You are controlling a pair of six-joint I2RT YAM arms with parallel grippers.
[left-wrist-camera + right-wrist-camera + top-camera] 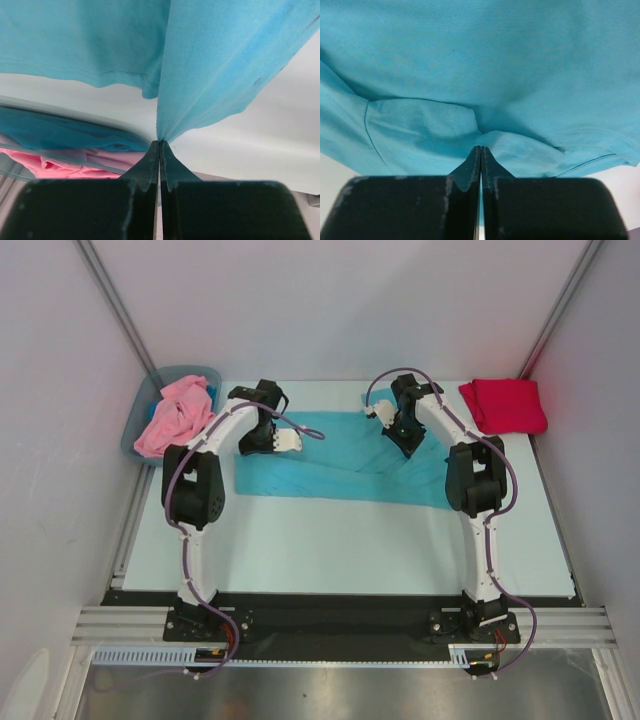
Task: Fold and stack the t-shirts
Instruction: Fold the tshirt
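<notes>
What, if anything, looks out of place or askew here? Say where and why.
The pink t-shirt lies bunched up in the grey-blue bin at the far left, spilling over its rim, while the red t-shirt sits neatly folded at the far right. The teal t-shirt lies only partly folded at mid-table.

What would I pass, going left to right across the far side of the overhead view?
Grey-blue bin holding the pink t-shirt → left fingers → right fingers, both pinching the spread teal t-shirt → folded red t-shirt.
</notes>
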